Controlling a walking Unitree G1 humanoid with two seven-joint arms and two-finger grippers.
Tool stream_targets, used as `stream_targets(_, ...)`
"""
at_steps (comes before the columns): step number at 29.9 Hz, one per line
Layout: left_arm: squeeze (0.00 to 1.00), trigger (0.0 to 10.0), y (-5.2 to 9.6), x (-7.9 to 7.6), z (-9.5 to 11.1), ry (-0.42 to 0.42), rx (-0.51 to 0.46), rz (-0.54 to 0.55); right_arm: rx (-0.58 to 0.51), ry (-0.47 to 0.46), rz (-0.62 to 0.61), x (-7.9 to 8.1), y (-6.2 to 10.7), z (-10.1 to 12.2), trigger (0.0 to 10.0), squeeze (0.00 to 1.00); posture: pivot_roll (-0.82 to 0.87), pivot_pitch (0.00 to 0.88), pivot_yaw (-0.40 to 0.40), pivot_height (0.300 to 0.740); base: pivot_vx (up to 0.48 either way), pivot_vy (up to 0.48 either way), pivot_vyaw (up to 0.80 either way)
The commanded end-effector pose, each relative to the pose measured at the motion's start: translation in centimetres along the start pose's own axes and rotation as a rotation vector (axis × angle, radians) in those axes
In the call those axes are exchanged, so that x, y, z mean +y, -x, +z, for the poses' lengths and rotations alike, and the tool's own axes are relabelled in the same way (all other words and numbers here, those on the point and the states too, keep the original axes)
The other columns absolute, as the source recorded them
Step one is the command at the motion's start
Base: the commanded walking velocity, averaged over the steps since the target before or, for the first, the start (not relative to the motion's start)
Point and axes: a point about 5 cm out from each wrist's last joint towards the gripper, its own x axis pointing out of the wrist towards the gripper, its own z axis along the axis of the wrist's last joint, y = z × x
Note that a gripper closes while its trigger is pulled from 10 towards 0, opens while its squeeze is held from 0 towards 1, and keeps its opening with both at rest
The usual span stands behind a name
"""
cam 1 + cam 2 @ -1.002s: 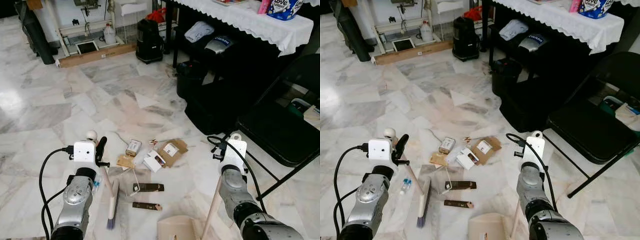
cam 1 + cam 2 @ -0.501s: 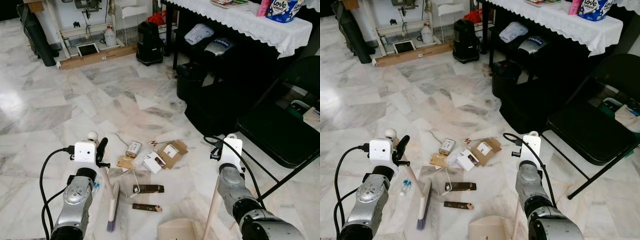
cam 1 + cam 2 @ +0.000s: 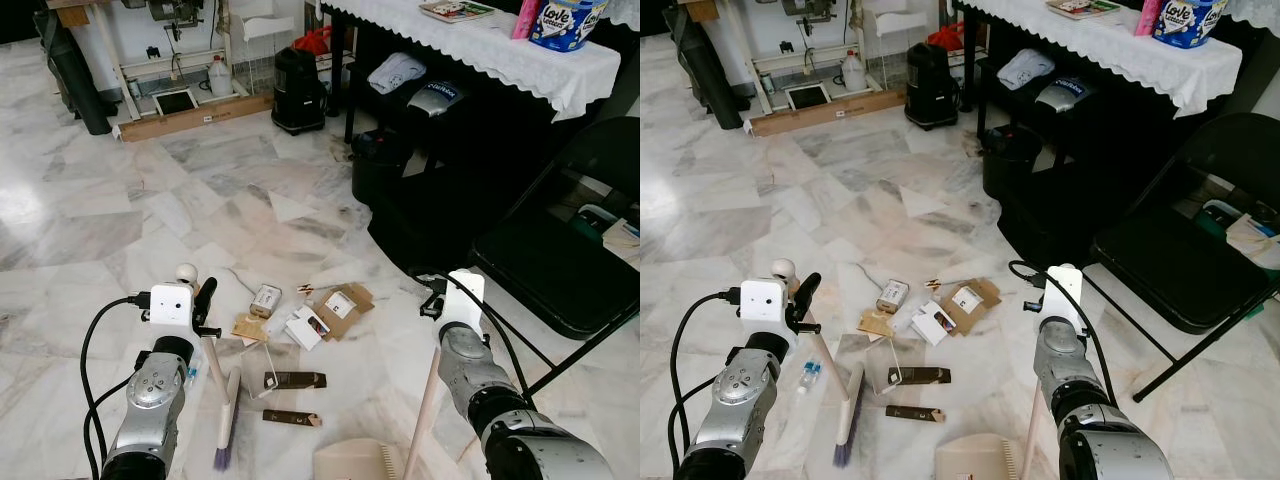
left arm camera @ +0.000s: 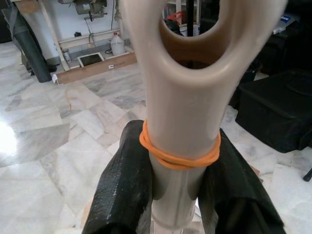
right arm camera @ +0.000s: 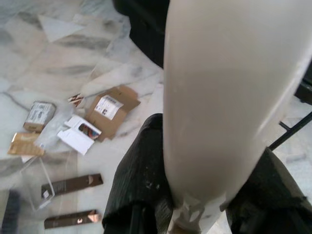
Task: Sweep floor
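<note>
Left gripper [image 4: 183,195] is clamping the cream broom handle [image 4: 183,122] just below its orange rubber band [image 4: 180,155], a black finger [image 4: 124,190] pressing each side. From there the handle is slanting down to the broom head [image 3: 226,432], whose bristles are resting on the marble floor [image 3: 120,200]. My right gripper [image 5: 195,195] is closed around the pale dustpan handle [image 5: 219,107], and the dustpan [image 3: 355,461] is sitting on the floor at that handle's foot.

I am taking the scattered litter as my landmark: a small box [image 3: 266,298], a brown card piece [image 3: 342,304], a white carton [image 3: 308,325] and two dark strips [image 3: 296,379]. The broom head is lying on the litter's left side, just beside the strips, its long axis running roughly away from me. The dustpan is lying on the litter's near side, toward my right arm, with the nearer strip [image 3: 292,417] between broom head and pan mouth.

So I am judging that the coming stroke should be running rightward and toward me, across the strips and into the pan; the box and card are lying beyond the strips and will be needing a farther reach first.
</note>
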Motion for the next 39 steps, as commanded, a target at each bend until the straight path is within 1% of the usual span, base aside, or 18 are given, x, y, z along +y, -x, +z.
stream_targets(1, 0.0, 10.0, -0.4, 0.1, 0.9, -0.007, -0.037, -0.008, 0.204, 0.009, 0.023, 0.2, 0.7, -4.4, 10.0, 0.0, 0.1, 0.042, -0.003, 0.74, 0.0, 0.0, 0.0)
stream_targets(4, 0.0, 10.0, -0.4, 0.0, 0.9, -0.005, -0.033, -0.012, 0.253, -0.021, 0.056, 0.7, 0.8, -4.7, 10.0, 0.0, 0.1, 0.042, -0.003, 0.74, 0.0, 0.0, 0.0)
stream_targets(9, 0.0, 10.0, -0.5, 0.0, 0.9, -0.004, -0.032, -0.013, 0.266, -0.022, 0.073, 0.9, 0.8, -4.7, 10.0, 0.0, 0.09, 0.043, -0.004, 0.74, 0.0, 0.0, 0.0)
stream_targets(11, 0.0, 10.0, -0.4, 0.0, 0.9, -0.003, -0.031, -0.012, 0.23, -0.032, 0.067, 0.9, 0.7, -4.0, 10.0, 0.0, 0.09, 0.045, -0.005, 0.74, 0.0, 0.0, 0.0)
stream_targets(13, 0.0, 10.0, -0.4, 0.0, 0.8, -0.003, -0.03, -0.011, 0.202, -0.016, 0.059, 0.8, 0.6, -3.5, 10.0, 0.0, 0.09, 0.045, -0.005, 0.74, 0.0, 0.0, 0.0)
stream_targets(16, 0.0, 10.0, -0.4, 0.0, 0.8, -0.002, -0.033, -0.005, 0.104, 0.039, 0.015, 0.4, 0.3, -1.9, 10.0, 0.0, 0.09, 0.048, -0.006, 0.74, 0.0, 0.0, 0.0)
stream_targets(17, 0.0, 10.0, -0.4, 0.0, 0.8, -0.002, -0.033, -0.005, 0.104, 0.039, 0.015, 0.4, 0.3, -1.9, 10.0, 0.0, 0.09, 0.048, -0.006, 0.74, 0.0, 0.0, 0.0)
stream_targets(24, 0.0, 10.0, -0.5, -0.1, 0.8, 0.002, -0.039, -0.001, 0.022, 0.114, -0.017, -0.2, 0.0, 0.0, 10.0, 0.0, 0.09, 0.048, -0.009, 0.74, 0.0, 0.0, 0.0)
stream_targets(26, 0.0, 10.0, -0.5, 0.0, 0.9, 0.003, -0.04, 0.003, -0.007, 0.122, -0.026, -0.2, 0.0, 0.7, 10.0, 0.0, 0.08, 0.049, -0.009, 0.74, 0.0, 0.0, 0.0)
stream_targets(28, 0.0, 10.0, -0.4, -0.1, 0.8, 0.004, -0.04, 0.004, -0.02, 0.126, -0.03, -0.2, 0.0, 1.0, 10.0, 0.0, 0.08, 0.048, -0.011, 0.74, 0.0, 0.0, 0.0)
stream_targets(30, 0.0, 10.0, -0.4, -0.1, 0.8, 0.004, -0.041, 0.005, -0.037, 0.122, -0.038, -0.3, 0.0, 1.5, 10.0, 0.0, 0.08, 0.048, -0.011, 0.74, 0.0, 0.0, 0.0)
stream_targets(32, 0.0, 10.0, -0.4, -0.1, 0.8, 0.006, -0.041, 0.006, -0.078, 0.112, -0.049, -0.4, 0.0, 2.6, 10.0, 0.0, 0.08, 0.049, -0.013, 0.74, 0.0, 0.0, 0.0)
stream_targets(33, 0.0, 10.0, -0.4, -0.1, 0.8, 0.006, -0.041, 0.006, -0.078, 0.112, -0.049, -0.4, 0.0, 2.6, 10.0, 0.0, 0.08, 0.049, -0.013, 0.74, 0.0, 0.0, 0.0)
stream_targets(35, 0.0, 10.0, -0.4, -0.1, 0.8, 0.007, -0.042, 0.008, -0.135, 0.125, -0.059, -0.4, 0.1, 3.7, 10.0, 0.0, 0.08, 0.049, -0.014, 0.74, 0.0, 0.0, 0.0)
stream_targets(39, 0.0, 10.0, -0.4, -0.2, 0.8, 0.009, -0.043, 0.009, -0.201, 0.131, -0.077, -0.6, 0.2, 4.6, 10.0, 0.0, 0.08, 0.048, -0.016, 0.74, 0.0, 0.0, 0.0)
